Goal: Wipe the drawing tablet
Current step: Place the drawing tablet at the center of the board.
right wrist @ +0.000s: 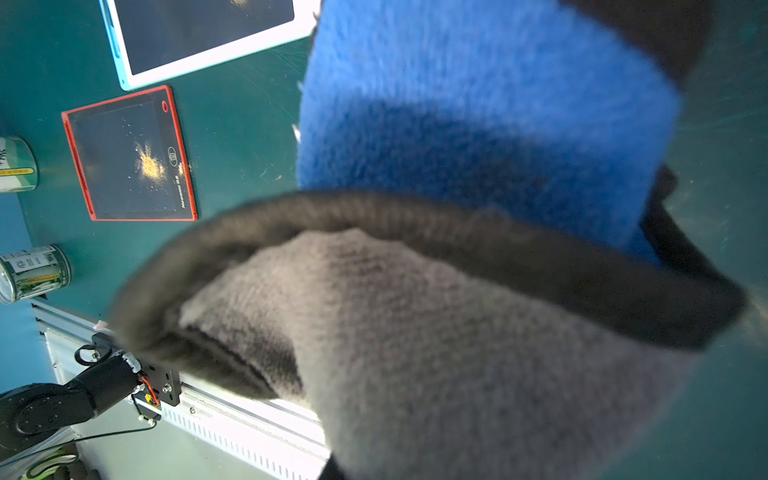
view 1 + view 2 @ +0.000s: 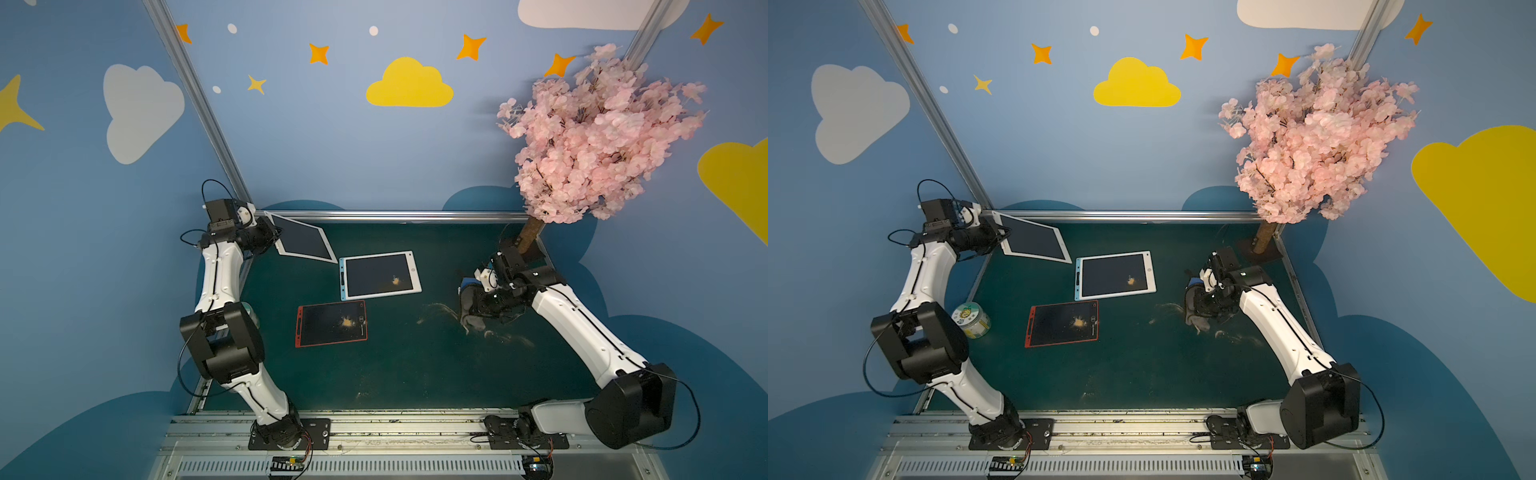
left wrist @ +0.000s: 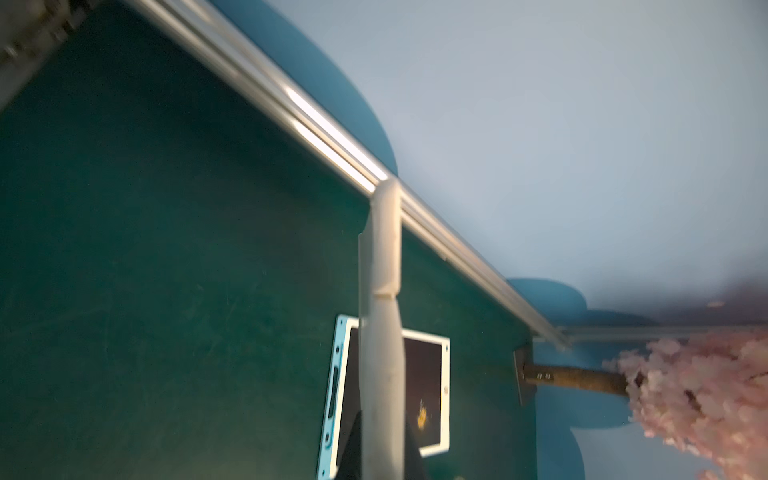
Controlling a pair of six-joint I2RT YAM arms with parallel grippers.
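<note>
So the left gripper is clamped tight on one edge of the white-framed tablet, holding it tilted up over the far left corner of the green mat; in the left wrist view the white-framed tablet shows edge-on as a pale strip between the dark fingers; its screen looks dark and clean in both top views.

The right gripper is pinched together on a cloth, blue on one side and gray on the other; the cloth fills most of the right wrist view. It hangs low over the right side of the mat, well apart from the held tablet; can't tell if it actually touches the mat. Tan powder smears lie on the mat just beside it.

Two more tablets lie flat mid-mat: a blue-framed tablet and, nearer the robot, a red-framed tablet; each has a small orange-yellow powder spot on its screen.

A jar sits by the left arm; a pink blossom tree stands at the far right corner.
</note>
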